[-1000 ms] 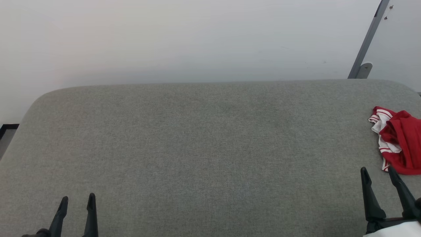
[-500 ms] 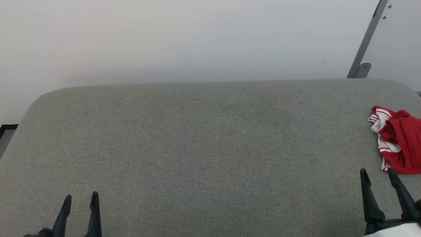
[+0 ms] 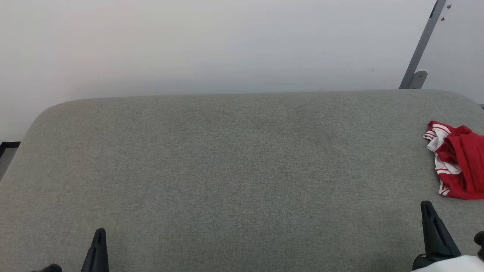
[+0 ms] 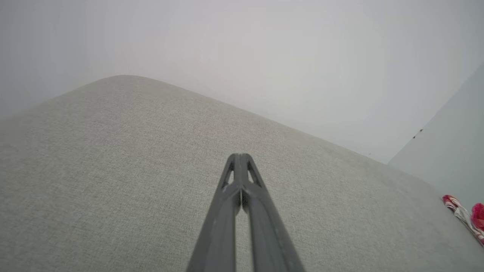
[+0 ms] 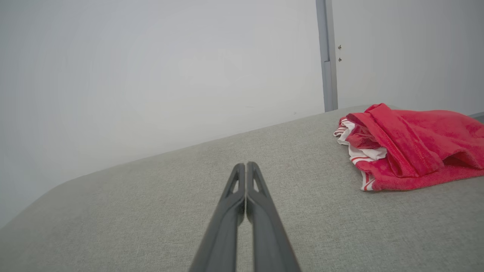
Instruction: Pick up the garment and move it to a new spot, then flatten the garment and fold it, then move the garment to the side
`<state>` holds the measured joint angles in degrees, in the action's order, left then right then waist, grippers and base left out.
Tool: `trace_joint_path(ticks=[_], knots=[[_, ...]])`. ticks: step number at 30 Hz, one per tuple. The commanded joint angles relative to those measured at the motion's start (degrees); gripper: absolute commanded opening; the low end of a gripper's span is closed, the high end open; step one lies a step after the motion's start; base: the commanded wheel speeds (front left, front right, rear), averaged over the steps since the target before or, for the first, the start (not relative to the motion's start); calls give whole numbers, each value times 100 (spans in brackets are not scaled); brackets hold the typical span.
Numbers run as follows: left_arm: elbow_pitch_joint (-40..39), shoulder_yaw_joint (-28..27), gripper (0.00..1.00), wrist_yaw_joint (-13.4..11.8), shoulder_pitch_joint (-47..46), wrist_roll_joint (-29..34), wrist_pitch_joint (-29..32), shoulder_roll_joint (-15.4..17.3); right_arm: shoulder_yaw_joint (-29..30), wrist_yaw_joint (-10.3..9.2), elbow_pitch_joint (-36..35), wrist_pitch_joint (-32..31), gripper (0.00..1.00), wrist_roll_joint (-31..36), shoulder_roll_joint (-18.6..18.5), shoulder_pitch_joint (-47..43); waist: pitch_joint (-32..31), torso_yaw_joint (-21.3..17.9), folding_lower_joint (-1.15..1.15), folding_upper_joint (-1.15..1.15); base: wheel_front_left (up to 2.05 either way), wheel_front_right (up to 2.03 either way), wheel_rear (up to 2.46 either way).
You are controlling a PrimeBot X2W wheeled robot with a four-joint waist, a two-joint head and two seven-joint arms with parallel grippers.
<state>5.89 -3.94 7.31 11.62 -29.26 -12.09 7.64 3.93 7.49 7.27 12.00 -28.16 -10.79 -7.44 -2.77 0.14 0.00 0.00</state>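
Observation:
The garment [image 3: 457, 164] is a red shirt with white, red-striped trim, lying crumpled at the far right edge of the grey table [image 3: 227, 162]; it also appears in the right wrist view as the garment [image 5: 412, 145] and at the right edge of the left wrist view [image 4: 465, 217]. My right gripper [image 3: 427, 207] is shut with nothing in it, near the table's front right, short of the garment; its fingers [image 5: 245, 168] press together. At the front left my left gripper [image 3: 100, 232] is shut and empty, fingers [image 4: 239, 158] closed tip to tip.
A pale wall rises behind the table. A grey metal post [image 3: 421, 45] leans at the back right corner. The table's left edge drops to a dark floor strip [image 3: 7, 145].
Both grippers have gone from open to shut, and both have sunk a little toward the table. The garment has not moved.

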Motion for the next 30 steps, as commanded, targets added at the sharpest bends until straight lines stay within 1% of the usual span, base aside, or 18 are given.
trace_joint_path(ticks=[1,18,30], knots=[[-49,-35,0,3,-177,-219,49,39,38,1,-63,-55,0,-210,-13,166,3,0,0,0,0,0,0],[144,-72,0,7,-560,-1640,452,-64,94,1,101,-470,0,-1639,170,456,47,-2,0,0,0,0,0],[253,-96,0,10,-774,-2417,679,-120,121,1,194,-702,0,-2429,270,616,75,-3,0,0,0,0,0]])
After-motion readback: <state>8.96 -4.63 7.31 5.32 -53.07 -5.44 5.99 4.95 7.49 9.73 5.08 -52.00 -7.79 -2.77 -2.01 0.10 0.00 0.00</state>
